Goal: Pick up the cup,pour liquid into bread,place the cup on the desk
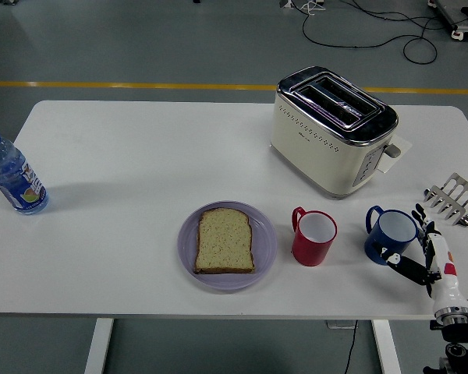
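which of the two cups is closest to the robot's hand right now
The blue cup, the rightmost one. The right hand sits open right beside it, thumb at its base, while the red cup stands farther left, next to the plate of bread.

Right hand [426,248] rises from the tabletop's near-right corner, fingers [419,212] spread and empty, thumb stretched out to the left.

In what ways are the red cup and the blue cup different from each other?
The red cup stands beside the plate; the blue cup stands further right. The open right hand is close to the blue cup, far from the red one. Both stand upright, white inside, with handles pointing up-left.
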